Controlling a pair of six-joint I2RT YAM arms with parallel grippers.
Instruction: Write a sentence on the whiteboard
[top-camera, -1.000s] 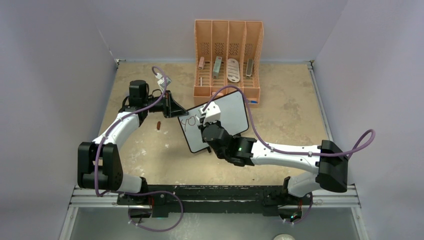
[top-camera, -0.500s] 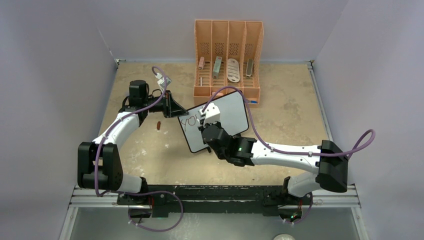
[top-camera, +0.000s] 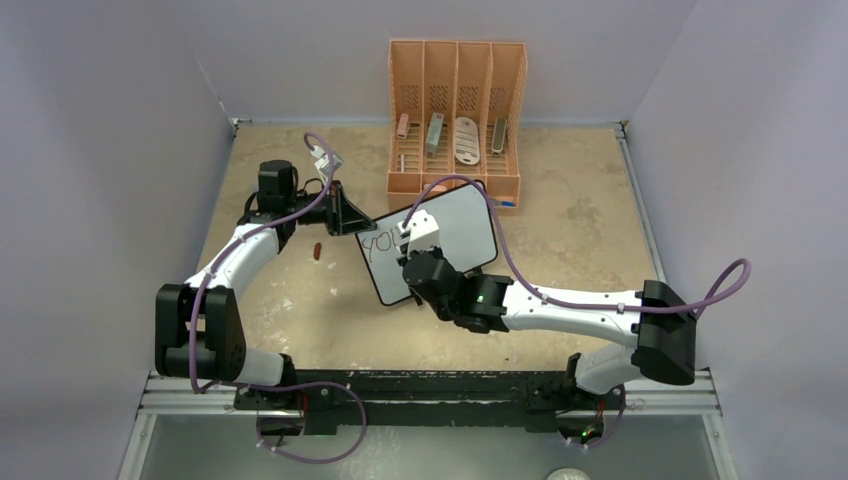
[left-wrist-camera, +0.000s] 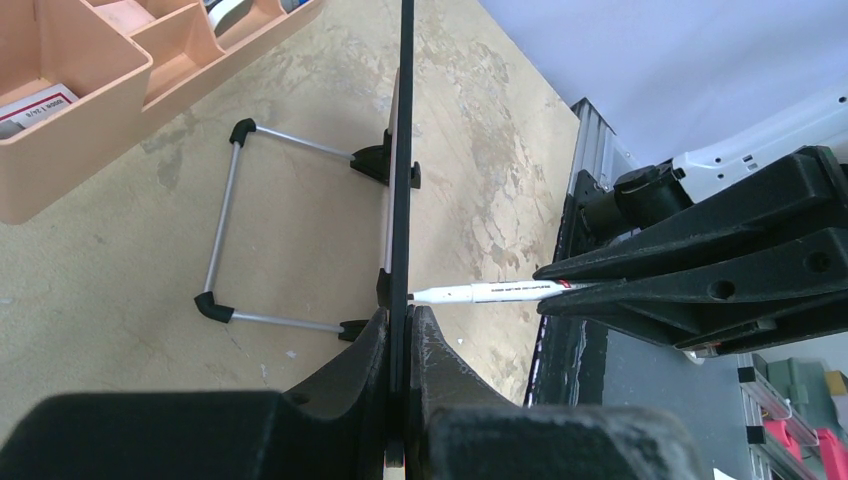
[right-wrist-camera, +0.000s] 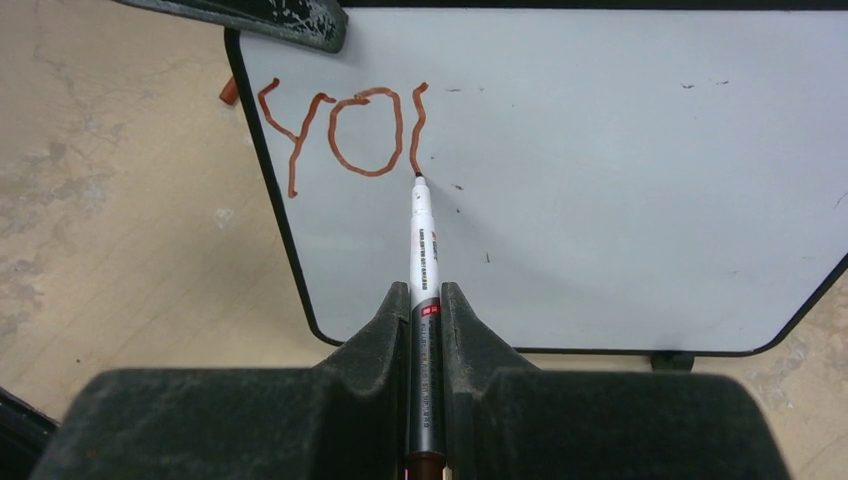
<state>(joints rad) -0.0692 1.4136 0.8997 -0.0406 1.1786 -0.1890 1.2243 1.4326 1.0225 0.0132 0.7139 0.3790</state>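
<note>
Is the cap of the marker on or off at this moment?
Off. The marker shows a bare tip, which touches the whiteboard at the lower end of the last red-brown stroke.

The table (top-camera: 570, 260) has a tan, mottled surface. An orange four-compartment organizer (top-camera: 455, 186) rests at its far edge, and the whiteboard (top-camera: 468, 225) stands just in front of it on a wire stand (left-wrist-camera: 224, 236) with black feet. A small red-brown object (top-camera: 317, 250) lies left of the whiteboard, apart from it.

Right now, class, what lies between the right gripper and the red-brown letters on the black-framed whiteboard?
A white-barrelled marker, clamped in the right gripper, its tip touching the red-brown letters; the right wrist view shows it.
</note>
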